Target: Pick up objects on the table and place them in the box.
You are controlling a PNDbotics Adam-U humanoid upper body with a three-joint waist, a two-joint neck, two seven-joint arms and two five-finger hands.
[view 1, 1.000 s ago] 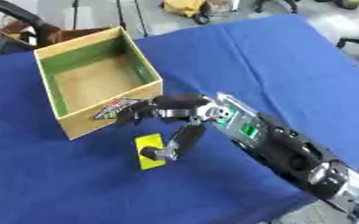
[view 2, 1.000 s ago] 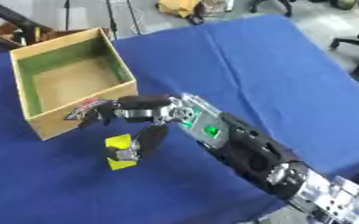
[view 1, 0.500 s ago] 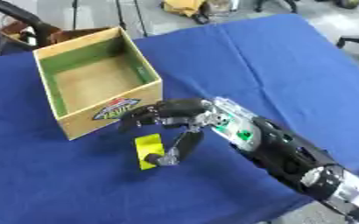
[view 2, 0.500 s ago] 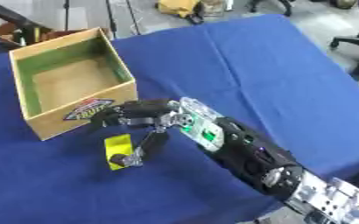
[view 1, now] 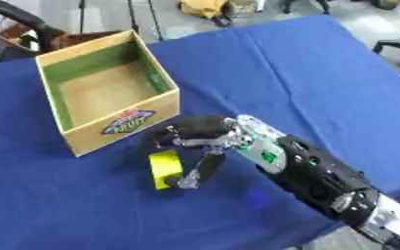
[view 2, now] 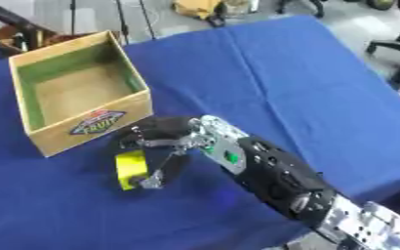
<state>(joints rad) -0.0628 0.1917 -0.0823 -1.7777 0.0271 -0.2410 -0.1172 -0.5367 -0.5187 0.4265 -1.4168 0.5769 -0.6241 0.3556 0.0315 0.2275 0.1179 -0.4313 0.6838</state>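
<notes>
A small yellow block [view 1: 163,168] lies on the blue table [view 1: 306,73], just in front of the wooden box [view 1: 73,128]. The box is open-topped with green inner walls and a label on its front, and it shows nothing inside. My right hand [view 1: 205,137] comes in from the lower right and straddles the block. Its curled fingers [view 1: 158,140] sit at the block's far end and its thumb [view 1: 196,172] reaches down to the near end. The block rests on the cloth. My left hand shows in no view.
The box stands at the table's left rear. Chairs and stands [view 1: 398,45] crowd the floor beyond the far and right table edges. Bare blue cloth stretches to the right of my arm [view 2: 276,178] and along the front left.
My right hand has dropped from the box's front wall toward the block, and its fingers have closed in round the block's ends. Box and block stay in place.
</notes>
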